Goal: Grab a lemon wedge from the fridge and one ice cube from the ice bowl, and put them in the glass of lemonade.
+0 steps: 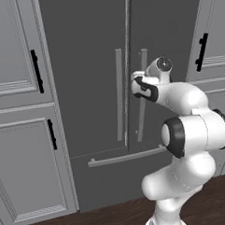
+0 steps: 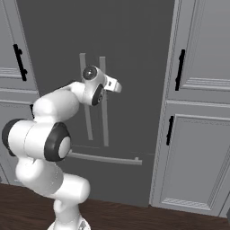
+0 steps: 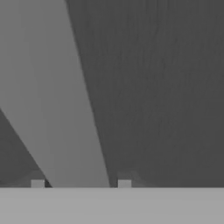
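End effector (image 3: 81,183) astride fridge (image 1: 88,64) door handle (image 3: 52,100)

The fridge (image 1: 88,64) looks matt dark grey, its bar handle (image 3: 52,109) smooth, perhaps brushed metal; the floor (image 2: 134,218) is dark wood.

The fridge (image 1: 89,87) stands tall and dark grey between lighter panelled cabinets, the left upper door shut and the right one slightly ajar, its two light grey vertical bar handles side by side at the centre seam and a horizontal bar handle across the drawer below.
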